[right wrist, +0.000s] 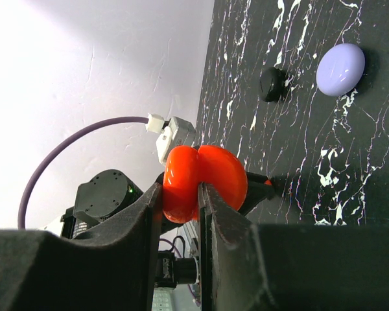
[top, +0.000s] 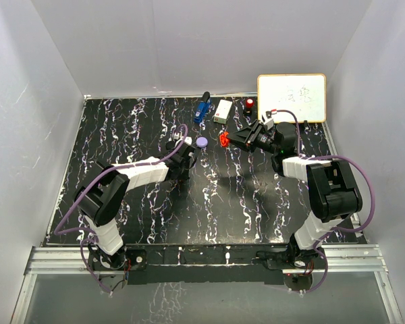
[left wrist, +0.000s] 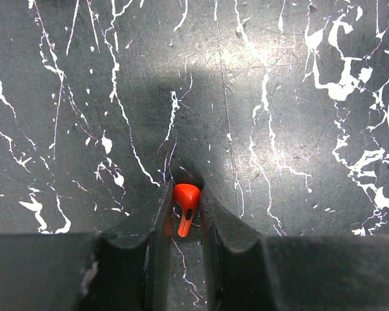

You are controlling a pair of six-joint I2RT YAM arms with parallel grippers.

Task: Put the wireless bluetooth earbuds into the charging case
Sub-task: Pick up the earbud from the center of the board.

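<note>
Left wrist view: I'm pinching the red earbud [left wrist: 186, 196] in the left gripper [left wrist: 185, 189], stem pointing wristward. Right wrist view: the right gripper [right wrist: 180, 192] is clamping the red charging case [right wrist: 218, 172].

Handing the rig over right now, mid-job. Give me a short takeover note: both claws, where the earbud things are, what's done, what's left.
Claws: the left claw is shut on a red earbud down at the table; I cannot tell whether it is lifted. The right claw is shut on the rounded red case, apparently held off the table.
Elsewhere: a small black piece lies beside the lavender puck.
Done: earbud and case both gripped.
Left: bring the earbud to the case and seat it. The inside of the case is not visible.
</note>
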